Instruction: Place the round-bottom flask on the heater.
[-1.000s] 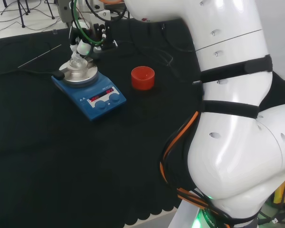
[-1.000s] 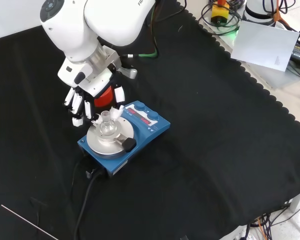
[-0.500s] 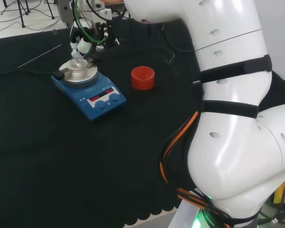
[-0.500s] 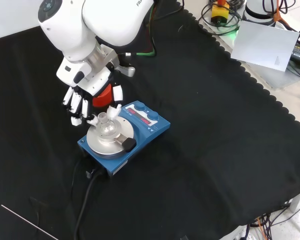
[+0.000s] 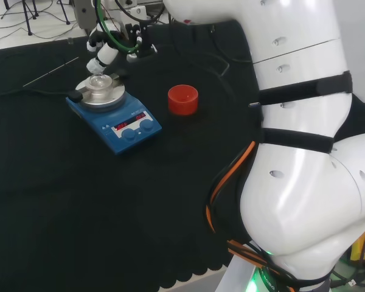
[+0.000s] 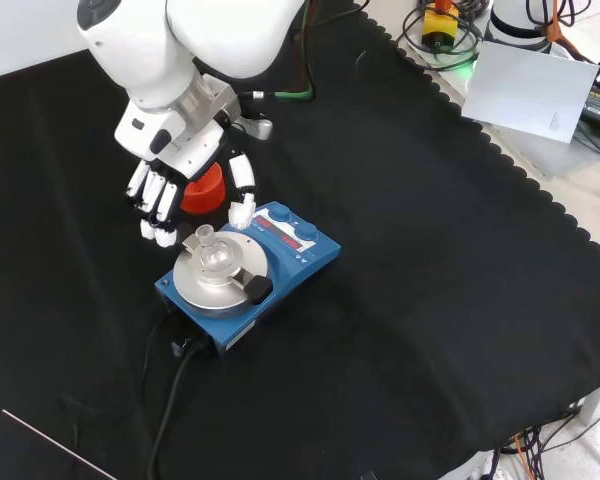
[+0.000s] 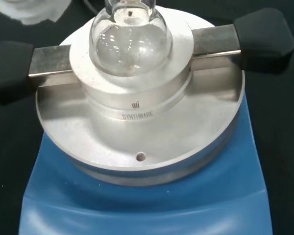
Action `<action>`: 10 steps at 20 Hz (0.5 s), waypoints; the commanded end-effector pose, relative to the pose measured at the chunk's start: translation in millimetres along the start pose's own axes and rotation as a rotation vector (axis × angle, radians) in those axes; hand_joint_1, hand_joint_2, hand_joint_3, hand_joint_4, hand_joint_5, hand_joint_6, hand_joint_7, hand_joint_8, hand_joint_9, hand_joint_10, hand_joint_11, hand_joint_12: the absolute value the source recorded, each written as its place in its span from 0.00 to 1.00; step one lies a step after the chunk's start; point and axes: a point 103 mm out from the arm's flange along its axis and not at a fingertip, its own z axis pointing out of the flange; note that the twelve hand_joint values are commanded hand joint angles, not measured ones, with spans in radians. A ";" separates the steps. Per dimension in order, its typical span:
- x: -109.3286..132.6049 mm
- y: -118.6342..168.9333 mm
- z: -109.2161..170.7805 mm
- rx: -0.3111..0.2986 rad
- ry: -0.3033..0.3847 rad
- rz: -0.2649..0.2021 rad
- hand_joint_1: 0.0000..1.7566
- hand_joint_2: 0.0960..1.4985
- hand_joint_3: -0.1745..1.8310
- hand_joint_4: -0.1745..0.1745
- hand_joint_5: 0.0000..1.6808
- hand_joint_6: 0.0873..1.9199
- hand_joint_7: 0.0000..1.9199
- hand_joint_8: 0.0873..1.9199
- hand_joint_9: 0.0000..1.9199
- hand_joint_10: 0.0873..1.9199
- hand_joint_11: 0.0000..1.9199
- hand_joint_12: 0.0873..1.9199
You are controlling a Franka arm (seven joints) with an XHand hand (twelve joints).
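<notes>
One round-bottom flask [image 6: 212, 252] sits upright in the metal block [image 6: 216, 275] on top of the blue heater [image 6: 248, 275], neck up. In the wrist view the clear bulb [image 7: 130, 41] is seated in the block's round recess, with a flat metal bar [image 7: 213, 40] and black end grips on either side of it.

The robot hand [image 6: 185, 190] hangs just above and behind the flask in the front view, fingers [image 6: 160, 205] straight and spread, thumb [image 6: 243, 190] apart from them, nothing in its grasp. There is a visible gap between the fingertips and the flask neck. In the head view the robot hand [image 5: 106, 52] sits just past the heater [image 5: 114, 112], above the flask [image 5: 99, 81].

A red ribbed ring [image 5: 182, 100] stands on the desk [image 6: 430, 280] to the right of the heater in the head view; in the front view it is partly hidden behind the fingers. A thin rod [image 5: 50, 71] lies on the black cloth, well apart from the heater. A black cable [image 6: 170, 400] runs from the heater's near side in the front view.
</notes>
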 end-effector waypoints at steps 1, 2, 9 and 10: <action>3.3 -31.8 -9.5 -0.010 -0.009 0.033 0.36 0.37 0.30 0.53 0.28 0.10 0.14 0.27 0.28 0.29 0.13 0.70; 4.9 -40.4 -11.0 -0.009 -0.013 0.041 0.36 0.37 0.30 0.53 0.28 0.10 0.14 0.27 0.28 0.29 0.13 0.70; 18.5 -81.9 -22.9 -0.013 -0.029 0.093 0.36 0.39 0.29 0.53 0.29 0.07 0.13 0.27 0.27 0.29 0.12 0.70; 20.5 -86.3 -24.4 -0.015 -0.032 0.100 0.36 0.39 0.29 0.53 0.29 0.07 0.13 0.27 0.27 0.29 0.12 0.70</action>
